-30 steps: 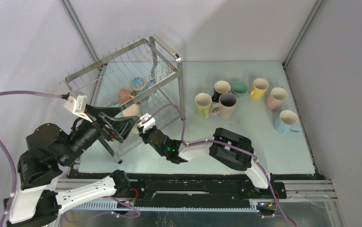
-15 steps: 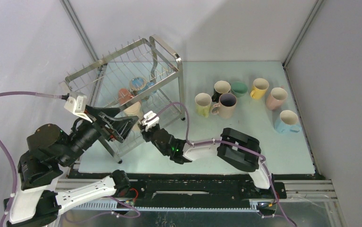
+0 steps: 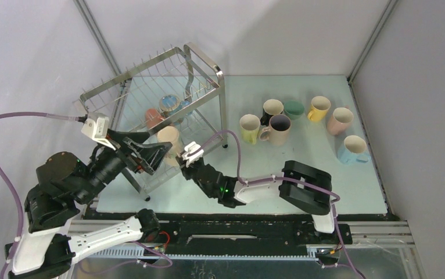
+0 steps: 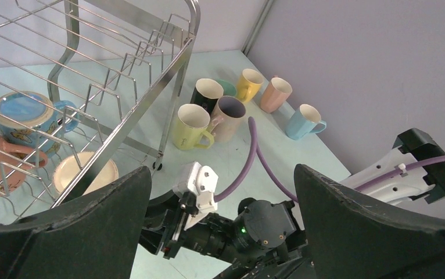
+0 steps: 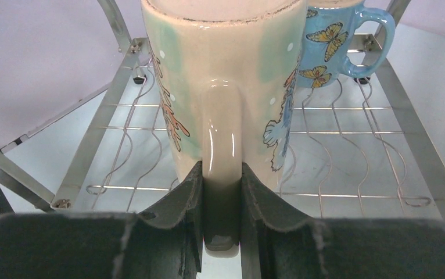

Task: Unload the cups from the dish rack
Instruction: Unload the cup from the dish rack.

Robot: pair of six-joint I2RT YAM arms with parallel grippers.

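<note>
My right gripper (image 5: pixel 222 180) is shut on the loop handle of a beige painted cup (image 5: pixel 226 52), which is held upside down over the lower tier of the steel wire dish rack (image 5: pixel 409 139). From above, that cup (image 3: pixel 169 138) sits at the rack's front right edge, with the right gripper (image 3: pixel 180 158) just in front of it. A blue butterfly cup (image 3: pixel 169 104) and an orange-red cup (image 3: pixel 153 118) lie deeper in the dish rack (image 3: pixel 205 64). My left gripper (image 3: pixel 153 152) hangs open and empty by the rack's front, above the right wrist.
Several cups stand on the table to the right of the rack, among them a lime one (image 3: pixel 248 128), a black one (image 3: pixel 272 109), a yellow one (image 3: pixel 318 108) and a light blue one (image 3: pixel 354 149). A purple cable (image 3: pixel 234 154) loops over the mat beside the right arm.
The right arm has drawn back toward the near right, carrying the beige cup a little way out of the rack's front. The left gripper has hardly moved.
</note>
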